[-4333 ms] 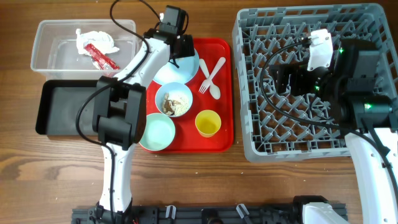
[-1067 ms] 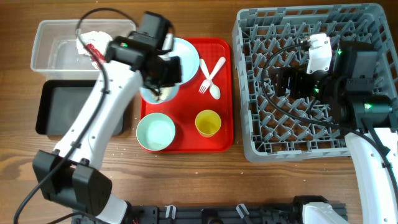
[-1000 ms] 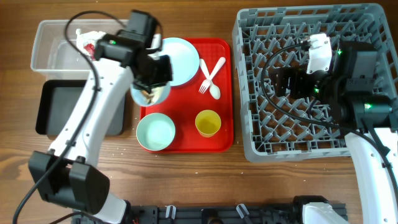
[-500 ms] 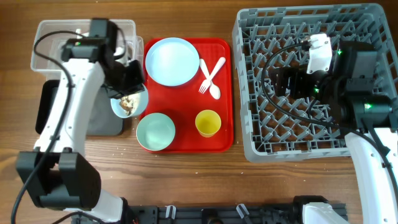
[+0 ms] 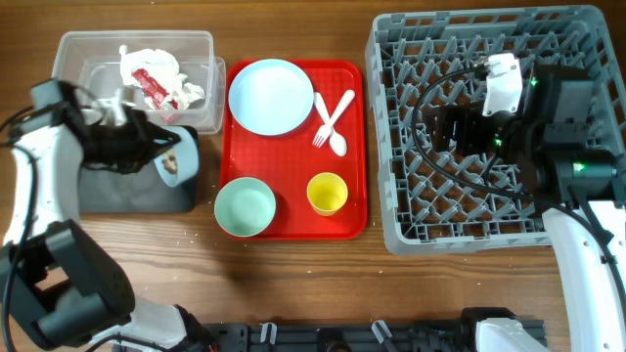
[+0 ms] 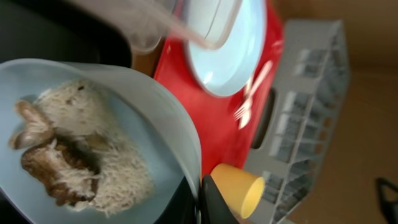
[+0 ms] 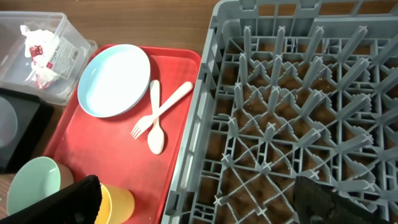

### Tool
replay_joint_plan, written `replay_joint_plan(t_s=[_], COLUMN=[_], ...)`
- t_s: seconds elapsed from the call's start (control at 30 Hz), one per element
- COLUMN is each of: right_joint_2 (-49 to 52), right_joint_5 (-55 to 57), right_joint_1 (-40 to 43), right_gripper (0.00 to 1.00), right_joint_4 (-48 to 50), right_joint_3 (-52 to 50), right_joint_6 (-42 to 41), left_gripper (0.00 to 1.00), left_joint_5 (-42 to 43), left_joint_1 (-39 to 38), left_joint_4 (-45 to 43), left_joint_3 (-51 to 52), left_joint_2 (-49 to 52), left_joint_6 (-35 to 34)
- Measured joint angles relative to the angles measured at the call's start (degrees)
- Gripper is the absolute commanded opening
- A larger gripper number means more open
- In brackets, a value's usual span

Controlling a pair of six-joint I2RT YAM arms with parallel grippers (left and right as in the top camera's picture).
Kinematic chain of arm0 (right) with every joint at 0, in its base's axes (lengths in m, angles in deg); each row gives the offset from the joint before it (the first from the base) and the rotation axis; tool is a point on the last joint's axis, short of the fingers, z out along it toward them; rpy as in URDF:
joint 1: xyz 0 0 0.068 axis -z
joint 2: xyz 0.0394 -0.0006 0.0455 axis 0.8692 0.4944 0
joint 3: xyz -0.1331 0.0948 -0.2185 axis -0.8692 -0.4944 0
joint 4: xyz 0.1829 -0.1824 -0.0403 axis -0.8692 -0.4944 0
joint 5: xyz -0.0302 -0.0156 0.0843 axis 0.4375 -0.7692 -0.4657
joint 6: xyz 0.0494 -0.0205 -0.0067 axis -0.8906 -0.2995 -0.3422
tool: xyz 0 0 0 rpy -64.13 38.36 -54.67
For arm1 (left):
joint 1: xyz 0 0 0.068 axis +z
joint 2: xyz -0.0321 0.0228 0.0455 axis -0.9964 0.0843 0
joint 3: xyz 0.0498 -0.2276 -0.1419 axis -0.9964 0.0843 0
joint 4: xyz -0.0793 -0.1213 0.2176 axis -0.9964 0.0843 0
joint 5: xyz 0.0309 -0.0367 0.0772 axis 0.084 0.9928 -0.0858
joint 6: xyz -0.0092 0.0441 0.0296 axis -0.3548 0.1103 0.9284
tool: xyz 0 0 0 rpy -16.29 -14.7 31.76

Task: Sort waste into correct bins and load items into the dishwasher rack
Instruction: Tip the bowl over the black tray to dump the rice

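A grey pegged dishwasher rack (image 5: pixel 460 220) fills the counter's (image 5: pixel 293 279) 3 o'clock side. At 10 o'clock the clear tub (image 5: pixel 78 59) holds crumpled white napkins (image 5: pixel 147 61) and a red wrapper (image 5: pixel 154 86). The black tray (image 5: pixel 117 196) lies at the tub's 6 o'clock. Over that tray a pale blue bowl (image 5: pixel 170 166) is tipped on edge, with brown scraps and rice-like crumbs (image 6: pixel 68 168) inside. The light blue plate (image 5: pixel 271 96) lies flat, with the white fork (image 5: pixel 344 102) and spoon (image 5: pixel 338 147) crossed at its 3 o'clock. The mint bowl (image 5: pixel 245 206) stands upright at the plate's 6 o'clock, and the yellow cup (image 5: pixel 327 193) is at that bowl's 3 o'clock.
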State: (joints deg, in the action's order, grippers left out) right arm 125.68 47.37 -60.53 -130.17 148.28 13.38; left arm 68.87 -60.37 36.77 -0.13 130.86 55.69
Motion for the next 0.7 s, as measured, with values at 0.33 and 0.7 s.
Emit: replay_joint_plan(t_s=[0.33,0.7], right_joint_2=[0.0,0.0], right_joint_5=[0.0,0.0], right_joint_1=[0.0,0.0], right_gripper=[1.00,1.00], right_joint_4=[-1.0,-1.1], right_joint_3=[0.0,0.0], right_joint_6=[-0.2,-0.2], left_gripper=[0.04,0.04], left_joint_5=[17.6,31.9], left_joint_1=[12.1,23.7], left_joint_4=[-8.0,-17.8], left_joint_3=[5.0,13.3], left_joint_2=[0.0,0.0], left_joint_6=[3.6,5.0])
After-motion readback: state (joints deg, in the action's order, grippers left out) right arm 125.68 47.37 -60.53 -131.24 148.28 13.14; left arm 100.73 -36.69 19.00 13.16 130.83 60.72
